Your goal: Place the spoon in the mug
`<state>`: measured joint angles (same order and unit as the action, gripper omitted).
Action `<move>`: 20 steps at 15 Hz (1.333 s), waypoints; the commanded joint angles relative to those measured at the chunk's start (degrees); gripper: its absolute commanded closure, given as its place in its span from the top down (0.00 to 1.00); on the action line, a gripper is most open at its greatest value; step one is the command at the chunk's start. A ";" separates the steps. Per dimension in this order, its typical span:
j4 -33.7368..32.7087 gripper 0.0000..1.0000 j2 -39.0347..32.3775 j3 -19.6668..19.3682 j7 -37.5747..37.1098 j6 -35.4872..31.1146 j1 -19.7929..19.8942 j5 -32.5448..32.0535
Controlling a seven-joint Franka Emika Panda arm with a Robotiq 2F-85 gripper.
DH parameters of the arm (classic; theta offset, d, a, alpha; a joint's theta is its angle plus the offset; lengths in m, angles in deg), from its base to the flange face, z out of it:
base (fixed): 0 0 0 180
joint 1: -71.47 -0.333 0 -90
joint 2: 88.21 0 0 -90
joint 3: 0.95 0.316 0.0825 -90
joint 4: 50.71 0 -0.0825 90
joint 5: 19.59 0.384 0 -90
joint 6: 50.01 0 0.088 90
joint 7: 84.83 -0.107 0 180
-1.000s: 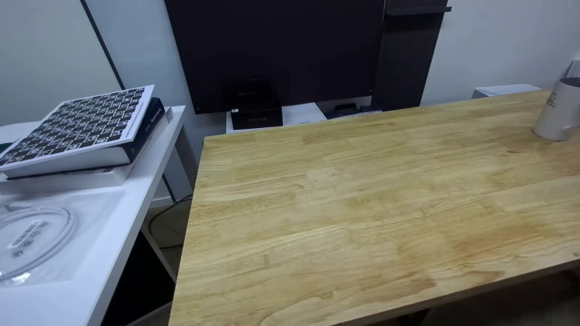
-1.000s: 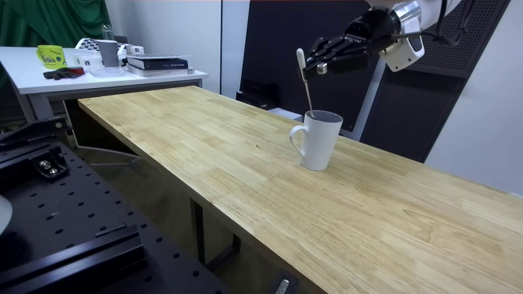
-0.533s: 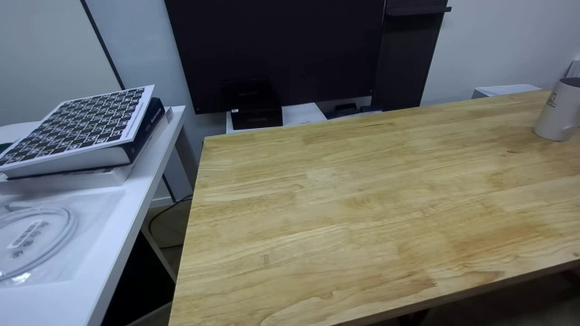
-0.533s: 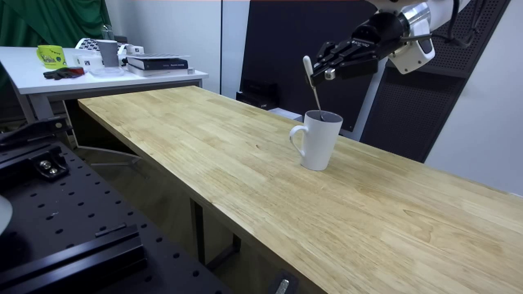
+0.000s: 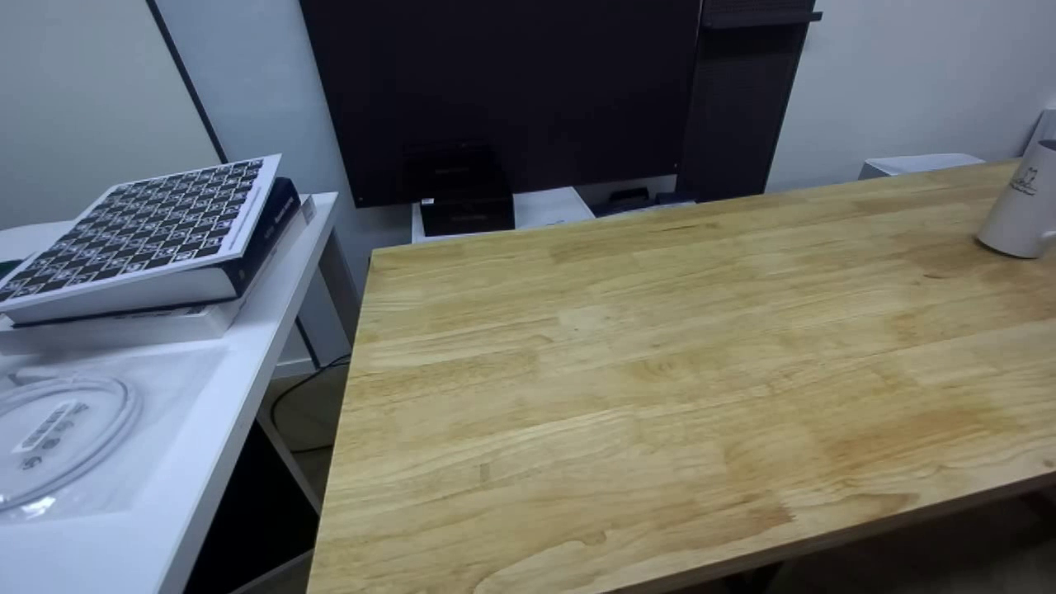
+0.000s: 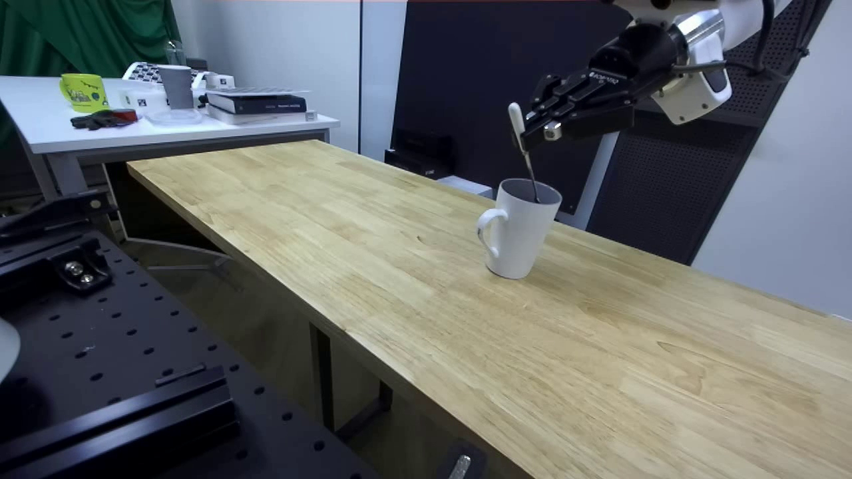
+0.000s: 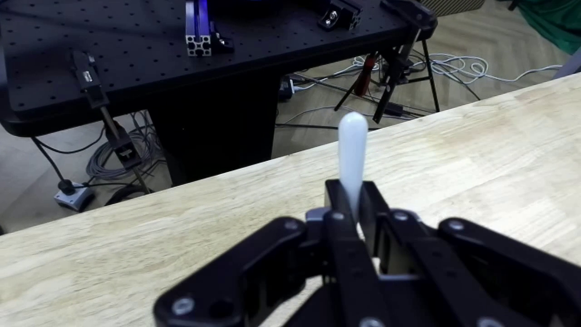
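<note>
White casing and silver metal mark the robot arm [image 6: 692,101], which enters from the upper right of an exterior view and slopes down to the left, so that the black, linked-finger end effector [image 6: 531,133] points at a shallow downward angle above the rim of a tall, pale grey-white cylindrical mug [image 6: 522,229]. Its fingertips [image 7: 335,195] are clamped on a slender spoon [image 7: 352,163] with a smooth white handle and a thin metal stem — the wrist view shows the rounded handle end jutting past them. The spoon tilts, handle up and to the left in the exterior view, its lower end inside the mug; whether that end touches the inner wall cannot be told. Compared with half a second ago, the end effector sits lower and farther right in that picture, and the spoon has travelled with it. The mug, upright on the pale wooden counter [image 6: 399,266] then, now leans — its rim has shifted toward the right of the picture in both exterior views, and more of the small dark printed mark [image 5: 1025,181] shows on its wall. How much of its base rests on the counter is unclear.
</note>
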<state>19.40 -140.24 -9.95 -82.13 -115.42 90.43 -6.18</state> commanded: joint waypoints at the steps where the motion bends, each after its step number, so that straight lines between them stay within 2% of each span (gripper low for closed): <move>1: -3.65 0.03 -2.88 0.61 -0.04 -0.34 1.74 0.38; 9: -2.88 0.03 -2.76 0.89 0.40 -3.58 1.73 0.35; 15: -1.31 0.03 -1.58 2.04 2.50 -9.39 0.50 -0.12; 20: -0.37 0.03 -1.01 3.25 3.66 -11.55 -0.68 -0.24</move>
<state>19.82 -140.55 -7.70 -78.97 -125.86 89.74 -6.18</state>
